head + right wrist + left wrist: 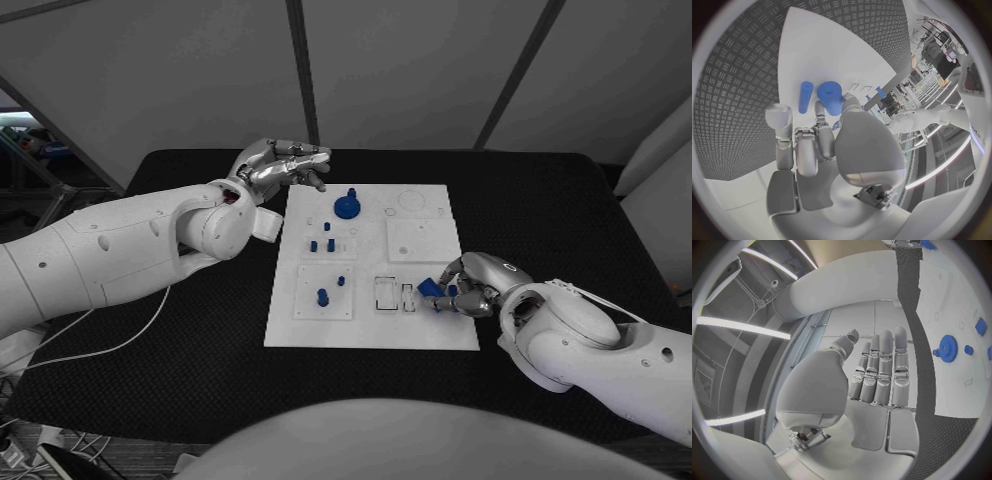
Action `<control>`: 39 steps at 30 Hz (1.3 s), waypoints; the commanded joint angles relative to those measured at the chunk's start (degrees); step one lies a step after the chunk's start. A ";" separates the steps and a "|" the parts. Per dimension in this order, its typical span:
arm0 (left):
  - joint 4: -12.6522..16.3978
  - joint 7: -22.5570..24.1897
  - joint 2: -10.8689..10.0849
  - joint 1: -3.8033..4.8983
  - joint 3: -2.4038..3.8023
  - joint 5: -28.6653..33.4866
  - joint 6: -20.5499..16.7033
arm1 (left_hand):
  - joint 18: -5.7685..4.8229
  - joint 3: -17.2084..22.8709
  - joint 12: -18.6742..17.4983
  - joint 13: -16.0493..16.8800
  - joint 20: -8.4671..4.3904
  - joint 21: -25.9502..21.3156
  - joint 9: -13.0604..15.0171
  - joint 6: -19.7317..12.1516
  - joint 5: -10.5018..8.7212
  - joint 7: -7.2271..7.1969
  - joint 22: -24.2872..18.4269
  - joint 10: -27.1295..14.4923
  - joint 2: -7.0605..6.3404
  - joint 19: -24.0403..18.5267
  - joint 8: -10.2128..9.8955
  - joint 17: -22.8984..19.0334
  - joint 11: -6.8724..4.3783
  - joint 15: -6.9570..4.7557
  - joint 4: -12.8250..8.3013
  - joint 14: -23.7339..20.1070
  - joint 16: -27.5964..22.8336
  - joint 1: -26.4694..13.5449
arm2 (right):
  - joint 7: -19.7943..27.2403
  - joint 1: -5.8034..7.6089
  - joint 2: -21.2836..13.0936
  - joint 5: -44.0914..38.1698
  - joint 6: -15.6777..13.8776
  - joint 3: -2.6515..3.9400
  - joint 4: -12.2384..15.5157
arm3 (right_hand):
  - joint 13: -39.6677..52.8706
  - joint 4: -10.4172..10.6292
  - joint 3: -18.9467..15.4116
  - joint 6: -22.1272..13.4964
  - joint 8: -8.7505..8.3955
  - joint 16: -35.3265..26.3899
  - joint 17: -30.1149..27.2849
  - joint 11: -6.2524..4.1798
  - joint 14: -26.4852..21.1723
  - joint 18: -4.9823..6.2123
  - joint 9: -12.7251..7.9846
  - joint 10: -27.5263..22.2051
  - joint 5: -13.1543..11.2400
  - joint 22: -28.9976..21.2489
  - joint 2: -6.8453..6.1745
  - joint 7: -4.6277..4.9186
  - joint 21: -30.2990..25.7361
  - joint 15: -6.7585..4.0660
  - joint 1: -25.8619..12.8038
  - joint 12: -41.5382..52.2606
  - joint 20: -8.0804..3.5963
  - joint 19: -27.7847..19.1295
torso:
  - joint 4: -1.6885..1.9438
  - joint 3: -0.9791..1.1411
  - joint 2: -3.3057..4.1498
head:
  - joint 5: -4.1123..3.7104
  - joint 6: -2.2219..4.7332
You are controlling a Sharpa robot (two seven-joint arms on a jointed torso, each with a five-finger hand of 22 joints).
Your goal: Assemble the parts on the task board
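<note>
The right hand (pixel 464 285) lies at the near right part of the task board (pixel 426 335), its fingers closed round a blue part (pixel 438 301) that juts out towards the board's middle; in the right wrist view the same hand (pixel 817 145) has a thick blue cylinder (pixel 831 98) against its fingertips and a thinner blue peg (pixel 805 97) just beside it on the white plate, and whether the peg is also gripped cannot be told. Just beside that hand, towards the board's centre, are two small rectangular slots (pixel 394 293) in the plate. The left hand (pixel 286 163) hovers off the far left corner of the board, above the black table (pixel 577 200), holding nothing; in the left wrist view its fingers (pixel 882 370) lie straight and side by side, the thumb slightly apart. Near it on the far part of the board stands a blue gear-shaped part (pixel 348 205), seen also in the left wrist view (pixel 947 346). Small blue pegs (pixel 322 243) stand in a raised square in the board's left middle, and further blue pegs (pixel 327 291) stand in the square nearer the robot. A white cable (pixel 108 345) trails over the table at the left
</note>
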 commanded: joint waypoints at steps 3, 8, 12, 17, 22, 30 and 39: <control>0.01 0.60 0.08 0.07 0.06 0.22 0.53 | -0.17 -0.26 -0.31 0.07 0.30 -0.24 0.06 -0.41 -0.04 -0.01 -0.08 -0.55 0.33 0.05 -0.06 -0.08 0.00 0.05 0.11 -0.45 -0.40 -0.47 | 0.32 0.12 -0.59 2.65 -3.90 0.11 2.38 | 2.62 -0.14 0.30 1.42 0.80 0.26 12.06 -0.13 5.17 -1.05 1.46 0.32 0.36 0.26 0.70 -1.01 0.39 -0.51 1.36 0.26 -0.31 0.27 | 0.08 -0.06 0.09 | -0.27 0.00; 0.08 0.59 0.14 0.07 0.06 0.22 0.51 | -0.17 -0.26 -0.31 0.07 0.30 -0.24 0.06 -0.41 -0.04 -0.01 -0.08 -0.55 0.33 0.05 -0.06 -0.08 0.00 0.05 0.11 -0.45 -0.40 -0.47 | 0.43 0.15 -0.48 3.46 -4.30 0.16 3.25 | 2.70 0.02 0.21 1.59 0.96 0.27 12.08 -0.21 5.18 -1.11 1.68 0.41 0.53 0.58 0.66 -1.10 0.62 -0.59 1.20 0.30 -0.39 0.42 | 0.10 -0.07 0.09 | -0.20 0.00; 0.12 0.59 0.15 0.07 0.06 0.22 0.48 | -0.17 -0.26 -0.31 0.07 0.30 -0.24 0.06 -0.41 -0.04 -0.01 -0.08 -0.55 0.33 0.05 -0.06 -0.08 0.00 0.05 0.11 -0.45 -0.40 -0.47 | 0.65 0.16 0.56 4.42 -3.49 0.19 3.09 | 2.74 0.10 0.19 1.66 1.02 0.28 12.10 -0.25 5.18 -1.13 1.77 0.45 0.62 0.68 0.70 -1.14 0.69 -0.62 1.14 0.31 -0.42 0.47 | 0.05 -0.01 0.12 | -0.09 0.00; 0.20 0.60 0.24 0.08 0.06 0.22 0.49 | -0.17 -0.26 -0.31 0.07 0.30 -0.24 0.06 -0.41 -0.04 -0.01 -0.08 -0.55 0.33 0.05 -0.06 -0.08 0.00 0.05 0.11 -0.45 -0.40 -0.47 | 0.81 0.18 2.94 5.71 -1.30 0.22 1.82 | 3.44 0.91 -0.11 2.12 1.37 0.34 12.24 -0.47 5.22 -1.18 2.30 1.04 0.70 0.98 0.96 -1.40 0.92 -0.80 0.20 0.85 -0.59 0.60 | 0.13 -0.04 0.07 | -0.12 0.00; 0.25 0.61 0.30 0.08 0.06 0.22 0.53 | -0.16 -0.24 -0.30 0.08 0.32 -0.31 0.06 -0.43 -0.03 0.01 -0.14 -0.58 0.46 0.06 -0.05 -0.08 0.01 0.06 0.14 -0.46 -0.41 -0.42 | 0.25 0.21 4.99 6.18 -0.87 0.25 0.77 | 4.12 1.29 -0.78 3.64 2.24 0.52 12.62 -1.05 5.30 -1.28 3.19 1.73 -0.53 1.70 1.09 -2.10 1.45 -1.26 -1.15 1.36 -0.97 0.92 | 0.16 0.04 0.15 | 0.01 0.00; 0.22 0.60 0.29 0.08 0.06 0.22 0.58 | -0.16 -0.24 -0.30 0.08 0.32 -0.31 0.06 -0.43 -0.03 0.01 -0.14 -0.58 0.46 0.06 -0.05 -0.08 0.01 0.06 0.14 -0.46 -0.41 -0.42 | -0.67 0.26 6.69 5.70 -1.52 0.26 -0.34 | 4.42 1.36 -1.39 4.44 2.77 0.61 12.84 -1.43 5.35 -1.34 3.88 2.06 -0.74 2.05 1.45 -2.53 1.71 -1.59 -2.68 1.49 -1.29 1.08 | 0.05 0.03 0.12 | 0.29 0.00; 0.18 0.56 0.33 0.08 0.06 0.22 0.64 | -0.16 -0.24 -0.30 0.08 0.32 -0.31 0.06 -0.43 -0.03 0.01 -0.14 -0.58 0.46 0.06 -0.05 -0.08 0.01 0.06 0.14 -0.46 -0.41 -0.42 | -1.57 0.52 7.71 5.46 1.14 0.27 -1.52 | 4.51 1.38 -3.11 4.85 3.23 0.66 12.94 -1.63 5.37 -1.41 4.78 2.22 -1.71 2.32 1.64 -2.75 1.90 -1.79 -5.98 1.33 -1.53 1.14 | 0.04 0.01 0.08 | 0.38 0.00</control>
